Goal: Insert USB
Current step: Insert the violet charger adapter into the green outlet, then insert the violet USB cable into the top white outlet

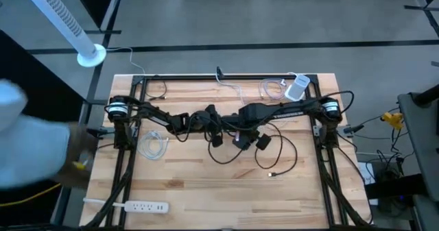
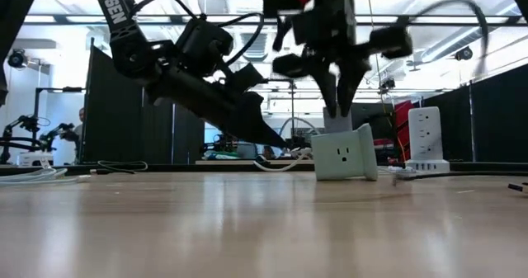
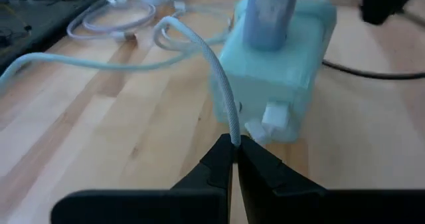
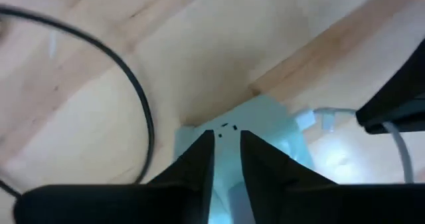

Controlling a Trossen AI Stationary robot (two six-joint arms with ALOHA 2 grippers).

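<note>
Both grippers at mid-table; left gripper (image 3: 234,159) pinched shut on soft white cable (image 3: 219,84) just behind USB plug (image 3: 265,121), beside pale charger block (image 3: 279,71); right gripper (image 4: 226,151) narrowed onto block top; limp, light; hold nearer stiff plug.

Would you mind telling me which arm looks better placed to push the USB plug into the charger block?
Left, probably. The left gripper is shut on the white cable, its plug right at the pale green charger block. The right gripper is at the block's top, apparently steadying it.
</note>
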